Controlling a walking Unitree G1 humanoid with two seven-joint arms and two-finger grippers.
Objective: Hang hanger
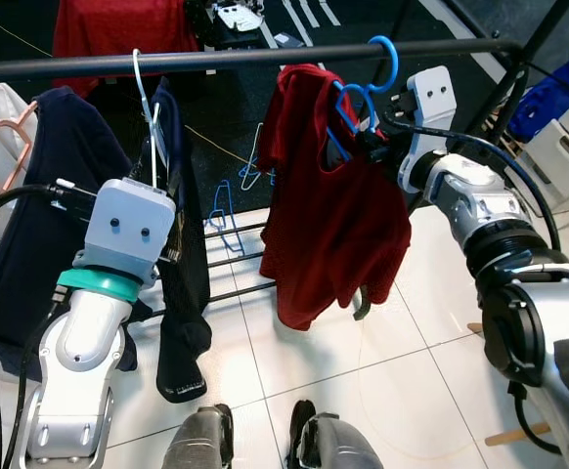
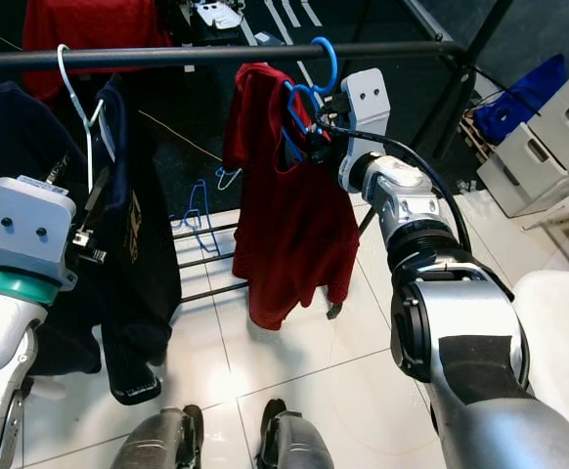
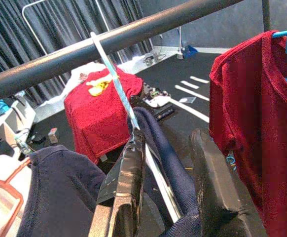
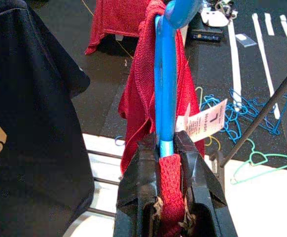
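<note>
Leftmost, a pink hanger (image 1: pixel 1 147) carries a pale garment at the end of the black rail (image 1: pixel 216 59). Next along, the left end effector (image 1: pixel 157 161) is raised to the white wire hanger (image 1: pixel 146 98), whose hook is already over the rail and which bears a navy garment (image 1: pixel 182 283); its fingers (image 3: pixel 126 187) stand apart on either side of the wire just below the hook, not pinching it, apparently just steadying it. Further right, the blue hanger (image 1: pixel 368 93), the one to be hung, is a bright blue plastic piece with a rounded hook, carrying a red knitted top (image 1: pixel 328 215) with a paper tag (image 4: pixel 206 123). The right end effector (image 1: pixel 368 137) is clamped on its shoulder arm together with a fold of the red knit, holding it high so the hook sits at the rail, seemingly just over it. Below, spare hangers (image 1: pixel 228 210) lie on the floor (image 1: pixel 314 371).
</note>
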